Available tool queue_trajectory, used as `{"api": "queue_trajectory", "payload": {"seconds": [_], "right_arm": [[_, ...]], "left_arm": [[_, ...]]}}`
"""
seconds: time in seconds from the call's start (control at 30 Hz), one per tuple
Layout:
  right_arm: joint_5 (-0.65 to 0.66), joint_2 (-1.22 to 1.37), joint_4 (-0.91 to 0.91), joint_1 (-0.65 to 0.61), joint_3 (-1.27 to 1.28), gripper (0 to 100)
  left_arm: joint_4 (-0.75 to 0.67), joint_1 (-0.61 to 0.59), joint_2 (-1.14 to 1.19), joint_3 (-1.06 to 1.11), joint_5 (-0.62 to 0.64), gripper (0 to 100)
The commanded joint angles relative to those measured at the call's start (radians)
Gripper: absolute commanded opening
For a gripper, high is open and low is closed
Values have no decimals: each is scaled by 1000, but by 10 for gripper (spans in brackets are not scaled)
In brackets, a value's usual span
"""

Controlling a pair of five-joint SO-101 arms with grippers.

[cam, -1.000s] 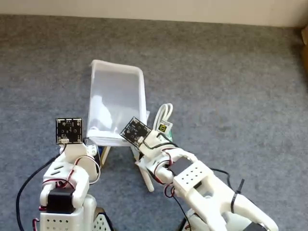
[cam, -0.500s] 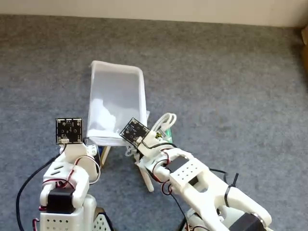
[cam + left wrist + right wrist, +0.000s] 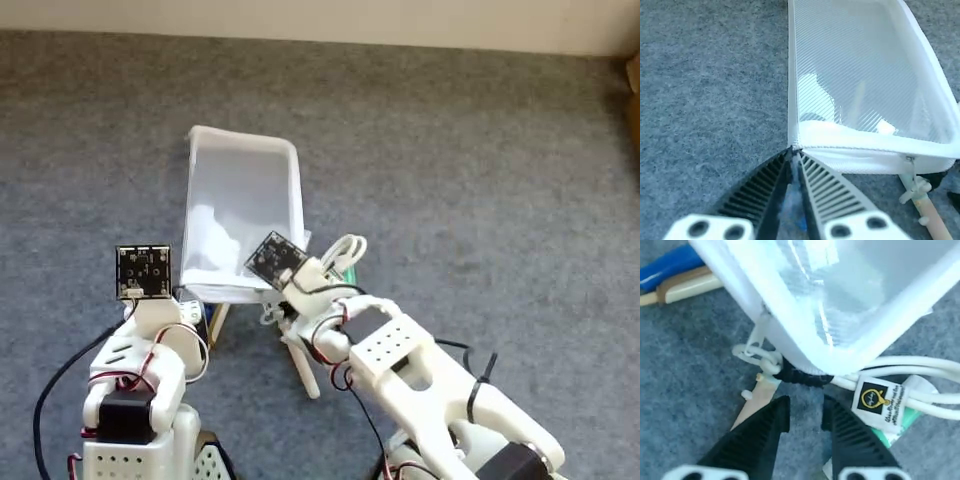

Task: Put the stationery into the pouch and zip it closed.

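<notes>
1. The pouch (image 3: 245, 200) lies flat on the grey table (image 3: 480, 150), zip edge toward the arms. Pale shapes show through its mesh.
2. The left hand (image 3: 792, 156) has its fingers together, clamped on the pouch's near corner.
3. The right hand (image 3: 805, 412) hovers with fingers apart just short of the other zip-end corner, close to the zip pull (image 3: 757, 352).
4. A white cable (image 3: 910, 365) with a tag (image 3: 875, 397) runs out from under that corner.
5. A blue pen (image 3: 667, 265) and a beige pen (image 3: 685, 287) lie side by side, poking from beneath the pouch edge.
6. A pale stick (image 3: 300, 365) lies on the table below the right hand.
</notes>
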Motion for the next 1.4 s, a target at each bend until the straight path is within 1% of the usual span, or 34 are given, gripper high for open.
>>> {"api": "queue_trajectory", "payload": {"seconds": [0.0, 0.2, 0.27, 0.4, 0.5, 0.57, 0.63, 0.7, 0.83, 1.07, 1.23, 1.37], "right_arm": [[-66, -12, 24, 16, -84, 184], [-71, -41, 111, -5, -134, 186], [-71, -96, 139, -12, -148, 186], [-86, -271, 166, -62, -150, 187], [-84, -375, 160, -113, -124, 187], [-83, -398, 151, -136, -99, 187], [-80, -398, 96, -154, -90, 188], [-35, -397, 24, -174, -70, 188], [29, -349, -99, -194, 2, 188], [37, -99, -251, -193, -16, 188], [37, 21, -268, -191, -111, 188], [35, 62, -268, -188, -177, 188]], "left_arm": [[-26, -10, -12, -38, 12, 6], [-28, -10, -12, -42, 12, 6], [-28, -4, -12, -44, 12, 6], [-48, -2, -12, -42, 14, 6], [-57, -2, -12, -42, 15, 6], [-57, -2, -12, -44, 49, 6], [-57, -2, -12, -44, 74, 6], [-57, -2, -12, -44, 74, 6], [-57, -2, -12, -44, 74, 6], [-57, -2, -12, -45, 74, 6], [-57, -2, -12, -45, 74, 6], [-55, -2, -12, -44, 74, 6]]}}
